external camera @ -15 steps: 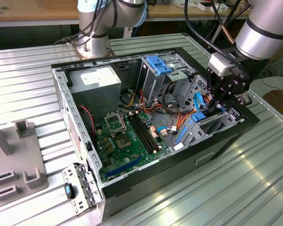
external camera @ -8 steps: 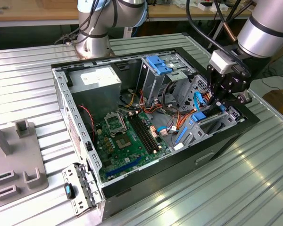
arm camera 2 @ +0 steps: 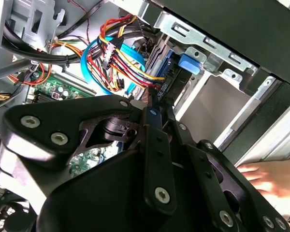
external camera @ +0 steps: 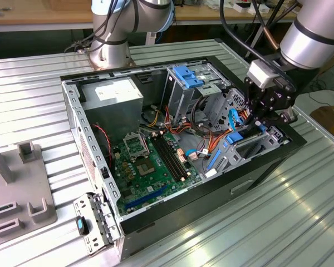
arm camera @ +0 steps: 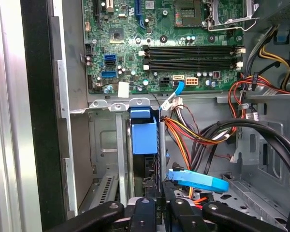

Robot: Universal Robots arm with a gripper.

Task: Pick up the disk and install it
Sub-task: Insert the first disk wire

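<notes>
Evidently mid-install: grips the disk [arm camera: 145, 138] edge-on with the gripper [arm camera: 159, 207] clenched on it, holds it partway into the bay [arm camera: 106, 145] beside the cables [arm camera: 193, 131], and probably needs a straight, square push to seat it.

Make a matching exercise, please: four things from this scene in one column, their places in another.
1 green flat circuit board
2 grey metal box with white label
3 black claw
4 grey blocky stand

a outside the case, exterior view's left
b case floor
c case corner by the arm's base
d drive bays, exterior view's right

Pairs: 1-b; 2-c; 3-d; 4-a
</notes>
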